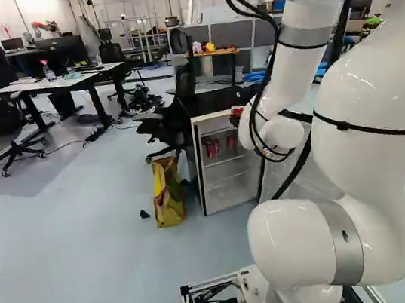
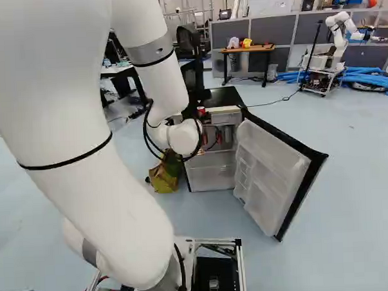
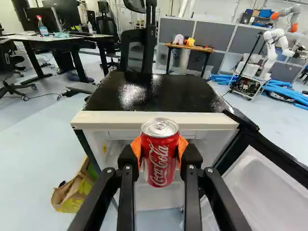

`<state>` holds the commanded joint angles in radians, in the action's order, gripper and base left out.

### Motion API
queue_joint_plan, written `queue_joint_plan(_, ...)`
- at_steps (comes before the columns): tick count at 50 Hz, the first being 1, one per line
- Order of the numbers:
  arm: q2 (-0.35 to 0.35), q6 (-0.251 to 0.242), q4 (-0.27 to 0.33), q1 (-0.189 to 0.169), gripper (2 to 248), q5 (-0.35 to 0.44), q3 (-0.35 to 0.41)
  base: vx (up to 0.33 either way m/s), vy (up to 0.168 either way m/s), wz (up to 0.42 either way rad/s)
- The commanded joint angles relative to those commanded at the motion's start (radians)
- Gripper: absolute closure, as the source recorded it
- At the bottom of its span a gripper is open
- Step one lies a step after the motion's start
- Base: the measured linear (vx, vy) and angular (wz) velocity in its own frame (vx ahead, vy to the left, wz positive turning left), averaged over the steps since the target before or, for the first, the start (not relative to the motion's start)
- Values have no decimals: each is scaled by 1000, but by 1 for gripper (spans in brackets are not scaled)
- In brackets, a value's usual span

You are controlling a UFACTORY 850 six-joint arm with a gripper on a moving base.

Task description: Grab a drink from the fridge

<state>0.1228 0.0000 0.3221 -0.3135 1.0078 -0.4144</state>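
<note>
Beyond the arm in the left base view, a small dark part of my gripper (image 1: 235, 120) shows beside the red can (image 1: 237, 110). In the wrist view my gripper (image 3: 160, 153) is shut on the red can (image 3: 160, 163), its orange pads touching both sides. The can is upright, in front of the top edge of the fridge (image 3: 154, 119). The fridge (image 1: 227, 186) stands open, with red cans (image 1: 212, 147) on an upper shelf. Its door (image 2: 272, 174) is swung wide to the right in the right base view. The held can hides part of the interior.
A yellow-brown bag (image 1: 167, 191) stands on the floor beside the fridge. Behind the fridge is an office chair (image 3: 139, 45). Desks (image 1: 62, 82) are at the far left, and a small wooden table (image 2: 248, 49) stands farther back. Another robot (image 2: 337, 39) is at the back right.
</note>
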Motion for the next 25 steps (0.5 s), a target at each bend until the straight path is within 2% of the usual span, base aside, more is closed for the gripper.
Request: queue_joint_plan(25, -6, 0, 0, 14, 155, 0, -62, 0, 0, 0)
